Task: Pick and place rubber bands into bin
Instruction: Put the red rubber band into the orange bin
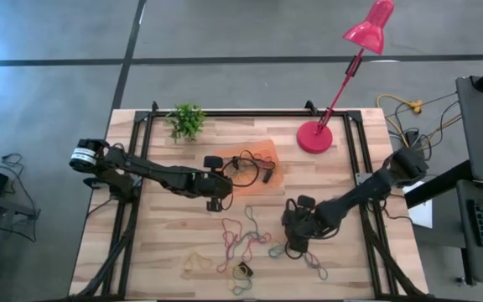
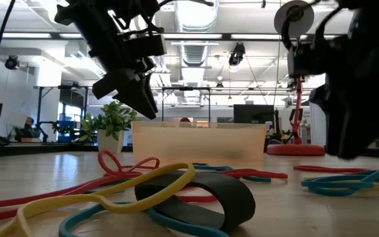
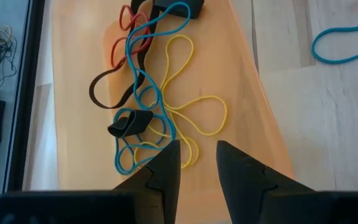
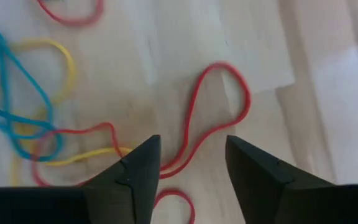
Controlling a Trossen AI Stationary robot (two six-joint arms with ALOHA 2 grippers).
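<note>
The orange bin (image 1: 262,153) lies at the table's far middle. In it lie several rubber bands (image 3: 148,93): blue, yellow, red and black. My left gripper (image 3: 197,168) hangs open over the bin's near edge (image 1: 246,186), slanting down, with nothing between its fingers. More loose rubber bands (image 1: 243,239) lie spread on the wood in front of the bin. My right gripper (image 4: 191,165) points down over them, open. A red band (image 4: 219,109) lies flat on the table below the gap between its fingers, and yellow and blue bands (image 4: 17,118) lie beside it.
A red desk lamp (image 1: 315,137) stands at the far right and a small potted plant (image 1: 187,120) at the far left. Black frame rails (image 1: 137,168) run along both table sides. In the low view a black band (image 2: 202,194) and a yellow band (image 2: 110,197) lie near the front edge.
</note>
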